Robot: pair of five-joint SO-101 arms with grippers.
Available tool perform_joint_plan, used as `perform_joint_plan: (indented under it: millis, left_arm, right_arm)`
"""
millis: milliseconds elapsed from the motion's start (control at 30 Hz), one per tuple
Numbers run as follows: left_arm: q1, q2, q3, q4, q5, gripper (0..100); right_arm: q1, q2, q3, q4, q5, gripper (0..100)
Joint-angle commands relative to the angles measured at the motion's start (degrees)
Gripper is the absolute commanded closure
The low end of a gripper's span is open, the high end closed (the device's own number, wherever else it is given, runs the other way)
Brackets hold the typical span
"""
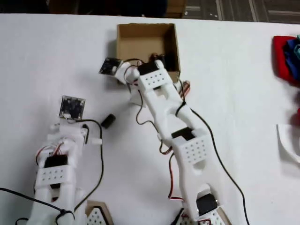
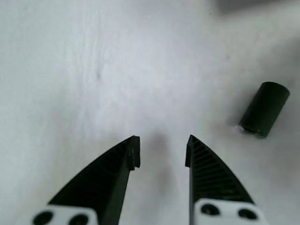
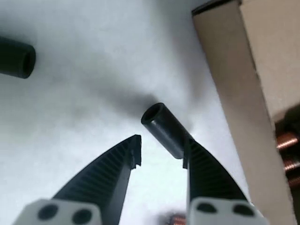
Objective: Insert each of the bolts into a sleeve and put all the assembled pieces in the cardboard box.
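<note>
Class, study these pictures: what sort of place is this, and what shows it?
Probably a robotics lab bench: the wired left arm and right arm stand on a white table, with a cardboard box and black sleeve set out.

We find bare table [image 2: 117, 70] between and ahead of the left gripper's [image 2: 162, 152] parted fingers, and a lone sleeve [image 2: 264, 109] lies off to one side. The right gripper's [image 3: 161, 152] gap is partly taken by a second sleeve [image 3: 164, 129] against one finger. The cardboard box [image 3: 243, 93] wall stands close beside it. The right arm [image 1: 164, 108] stretches across mid-table toward the box.
</note>
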Motion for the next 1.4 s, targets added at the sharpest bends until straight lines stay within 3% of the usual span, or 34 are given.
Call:
perform_joint_plan:
  millis: [0, 533, 833, 1367]
  left_arm:
    - [-0.35, -0.26, -0.57, -1.14, -0.26, 82]
    - [-0.35, -0.26, -0.57, -1.14, -0.26, 82]
    - [-0.35, -0.26, -0.57, -1.14, -0.26, 82]
    - [-0.35, -0.26, -0.57, -1.14, -0.26, 82]
  right_arm:
    - [-3.30, 2.68, -3.08, 5.76, 3.96, 87.2]
    - [-3.03, 10.51, -12.22, 8.40, 4.31, 87.2]
    - [-2.33, 10.51, -24.79, 21.05, 4.57, 87.2]
    - [0.92, 12.97, -31.03, 14.20, 4.84, 87.2]
